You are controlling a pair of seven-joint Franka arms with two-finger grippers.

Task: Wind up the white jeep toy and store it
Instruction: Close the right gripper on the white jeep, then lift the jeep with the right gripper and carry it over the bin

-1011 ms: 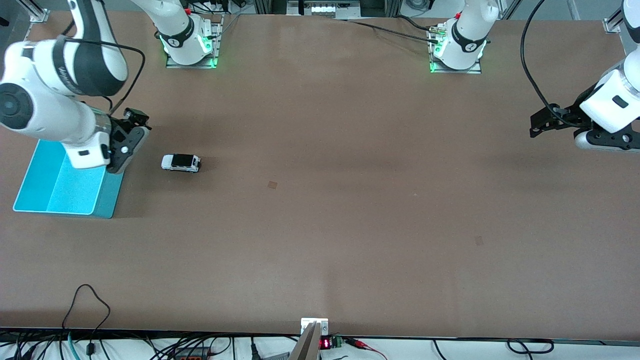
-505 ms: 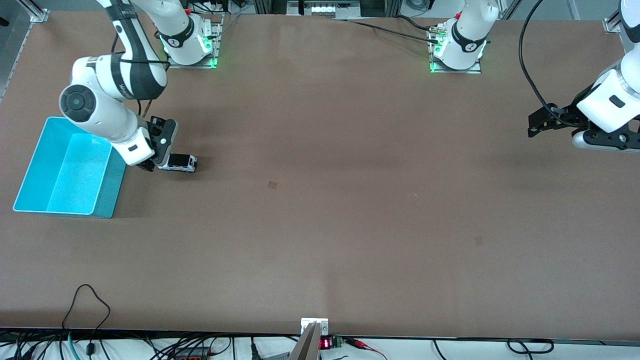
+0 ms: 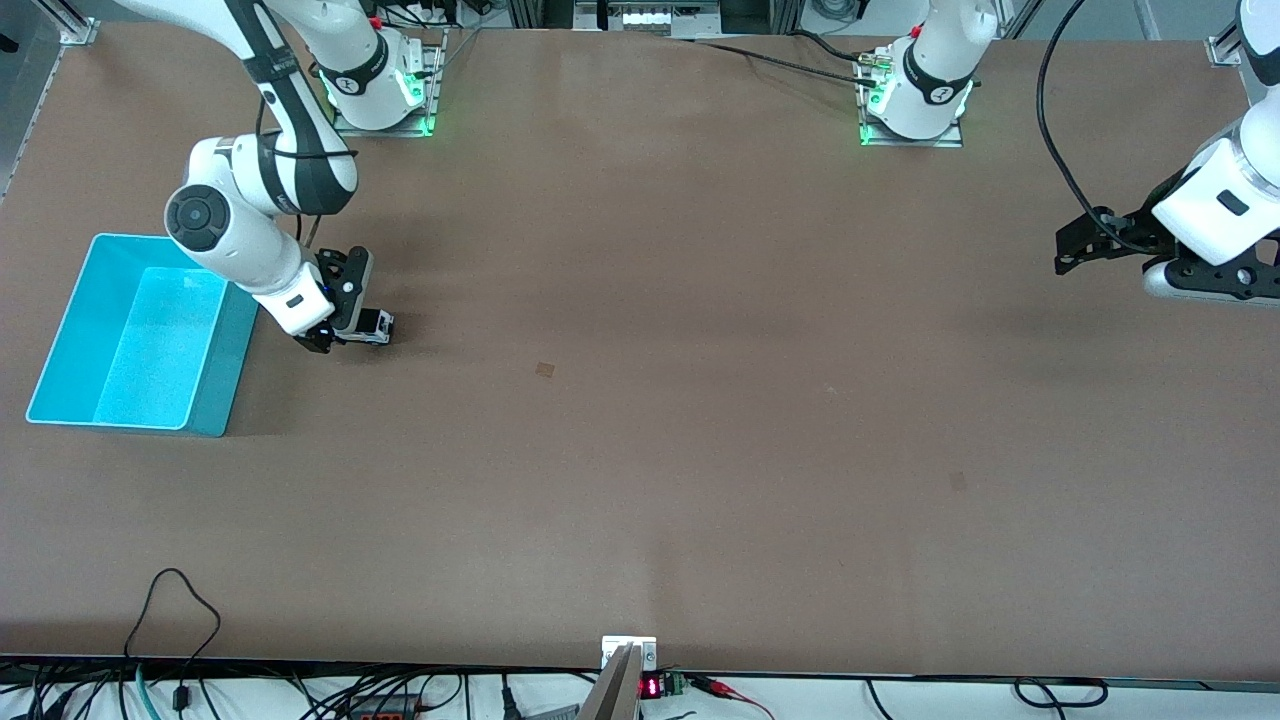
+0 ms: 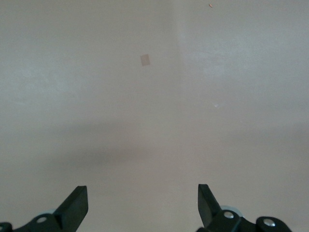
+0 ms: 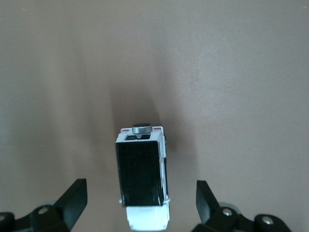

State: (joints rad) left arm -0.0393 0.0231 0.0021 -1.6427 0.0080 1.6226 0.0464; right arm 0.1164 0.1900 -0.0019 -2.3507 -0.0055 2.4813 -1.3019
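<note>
Right wrist view: tool over jeep, no grip yet

Right wrist view shows the right tool (image 5: 140, 203) spread wide, a finger on each side of the jeep (image 5: 142, 186), neither one touching it. Nothing held. Jeep sits upright on its wheels on the worktop (image 5: 241, 72), black roof section up, white end toward the wrist, a small round grey knob at the other end. Gap visible between each finger and the body.

Front view: right tool (image 3: 345, 325) low over the jeep (image 3: 375, 327), arm covering most of it; only one end of the toy shows. Jeep lies toward the right arm's end of the worktop (image 3: 640, 450), just beside the turquoise bin (image 3: 60, 350) but apart from it, on the side toward the worktop's middle. Bin looks empty.

Left tool (image 4: 142, 208) also wide open, holds nothing, only bare worktop under it. In the front view it (image 3: 1075, 250) hangs over the left arm's end of the worktop, waiting.

Progress: early. Judged from this, the step in hand is the first grasp; fingers are lined up but not closed. Winding not visibly done, jeep not in bin. Left to do: close on the body, wind it, move it over the bin, drop it in.
</note>
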